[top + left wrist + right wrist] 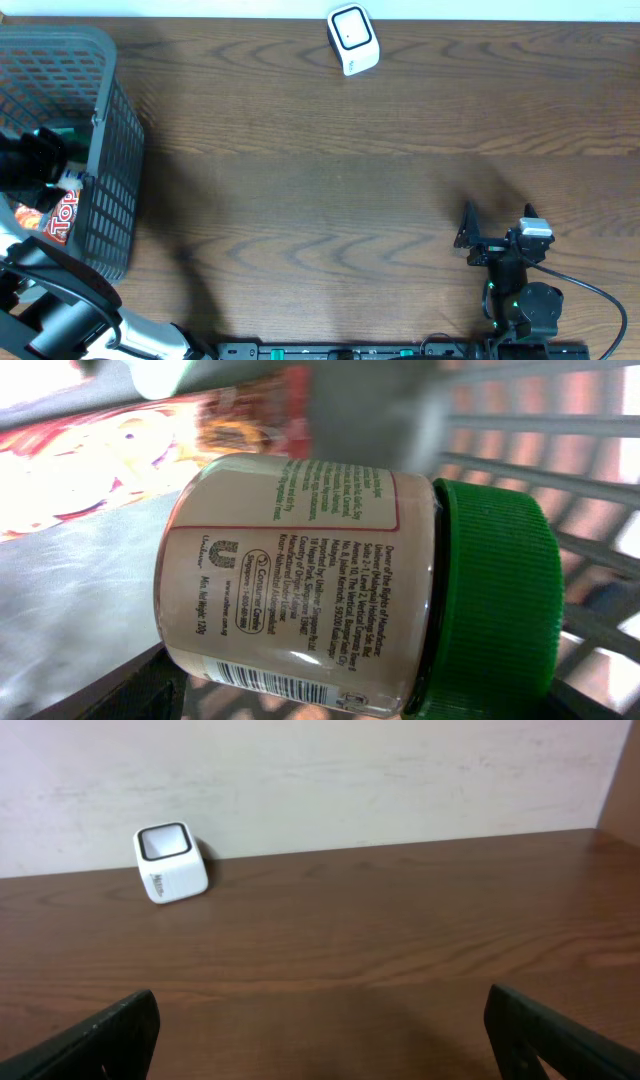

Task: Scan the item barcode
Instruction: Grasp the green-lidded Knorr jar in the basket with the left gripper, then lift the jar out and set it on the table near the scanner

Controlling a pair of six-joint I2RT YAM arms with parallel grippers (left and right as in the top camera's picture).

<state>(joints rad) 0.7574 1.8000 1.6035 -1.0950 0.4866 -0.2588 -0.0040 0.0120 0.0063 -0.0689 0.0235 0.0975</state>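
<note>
Jar (300,580) with green lid on its side inside basket (110,150) at bench (350,200) left, left claw (40,160) in basket holding jar, right claw (320,1030) wide open, empty, over bench.

The bench (350,180) is dark brown with wavy wood grain. The basket (112,150) is grey, an open lattice. The scanner (353,40) is white with a black-rimmed window. The jar (300,560) shows beige, its label cream with dark green print and a thin red border. The barcode (290,682) is black bars on white. The lid (495,600) is bright green and ribbed. The packet (130,455) behind the jar is red, orange and yellow. The right claw (498,215) is black. The wall (320,770) is off-white.
</note>
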